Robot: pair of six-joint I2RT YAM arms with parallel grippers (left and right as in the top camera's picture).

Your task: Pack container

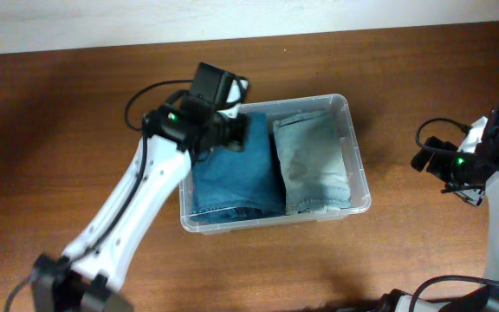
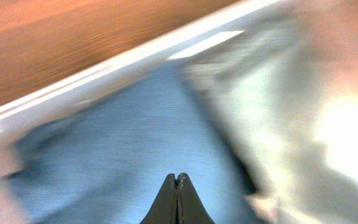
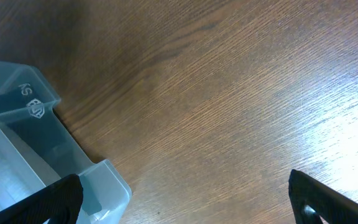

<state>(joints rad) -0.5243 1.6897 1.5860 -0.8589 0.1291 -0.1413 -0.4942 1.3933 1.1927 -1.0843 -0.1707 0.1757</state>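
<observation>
The clear plastic container stands on the wooden table in the overhead view. It holds folded dark blue jeans on the left and folded pale grey-green jeans on the right. My left gripper is shut and empty, hovering over the far end of the blue jeans; the left wrist view is blurred, with the pale jeans to the right. My right gripper is open and empty over bare table to the right of the container, whose corner shows at the left.
The brown wooden table runs to a pale wall along the far edge. My right arm sits at the right side, apart from the container.
</observation>
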